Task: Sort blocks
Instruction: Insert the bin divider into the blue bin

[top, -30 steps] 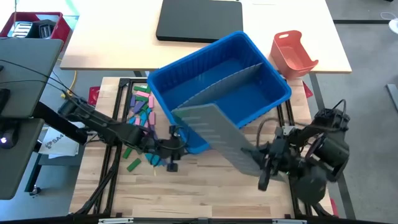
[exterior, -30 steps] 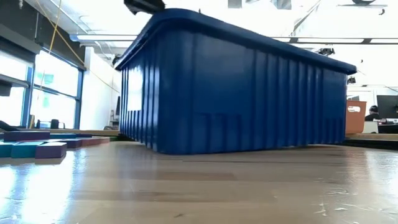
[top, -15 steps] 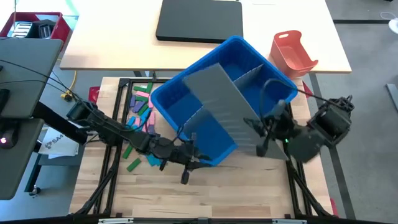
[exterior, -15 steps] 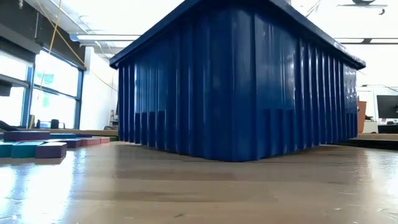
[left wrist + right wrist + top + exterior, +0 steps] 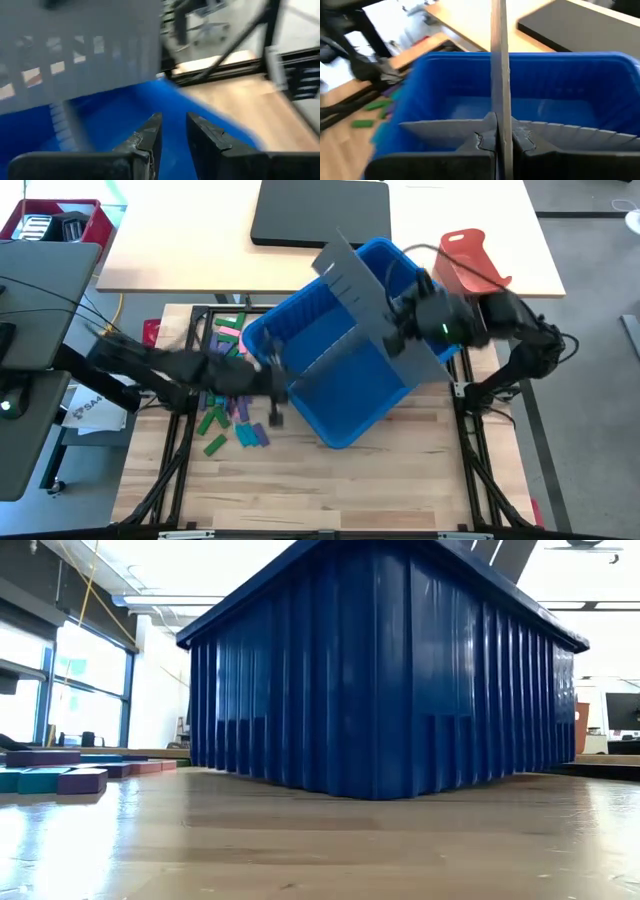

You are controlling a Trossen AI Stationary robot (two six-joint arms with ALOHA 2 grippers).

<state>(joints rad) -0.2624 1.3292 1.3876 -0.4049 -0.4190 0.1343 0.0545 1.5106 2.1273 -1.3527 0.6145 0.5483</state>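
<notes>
Two arms: both over the wooden bench, left arm reaching in from the left, right arm from the right.
Blue bin: mid-bench, turned corner-on toward the low camera; filling most of the low view.
Grey divider sheet: slotted, raised above the bin and tilted; seen edge-on in the right wrist view.
Right tool: over the bin's far right part; fingers clamped together on the upper edge of the grey divider sheet.
Second divider: grey, slotted, standing across the bin's inside, below the raised sheet.
Left tool: blurred in the high view, at the bin's left wall; fingers slightly apart with a narrow gap, nothing between them, blue bin interior beyond.
Blocks: loose on the bench left of the bin, green, pink, purple and blue mixed, partly hidden by the left arm; a few visible at the left margin of the low view.
Stray green block: nearer the bench's front edge, apart from the main scatter.
Orange-red tray: on the pale bench beyond, right of the bin.
Black mat: flat on the same pale bench, behind the bin.
</notes>
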